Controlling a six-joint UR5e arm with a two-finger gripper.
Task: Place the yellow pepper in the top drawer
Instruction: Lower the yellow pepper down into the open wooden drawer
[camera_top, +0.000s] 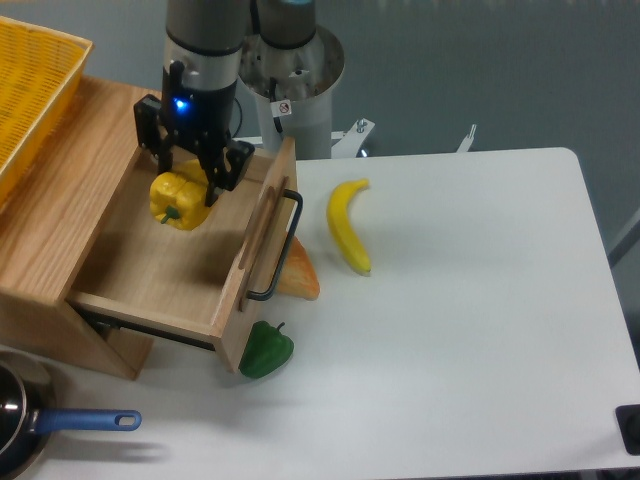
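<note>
Glossy yellow pepper hangs over the open top drawer — light oak.

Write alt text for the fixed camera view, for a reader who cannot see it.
The gripper holds the yellow pepper in its jaws over the open top drawer. On the white table beside it lie a banana and a green pepper.

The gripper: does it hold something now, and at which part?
The gripper holds the yellow pepper by its upper body, over the top drawer.
</note>
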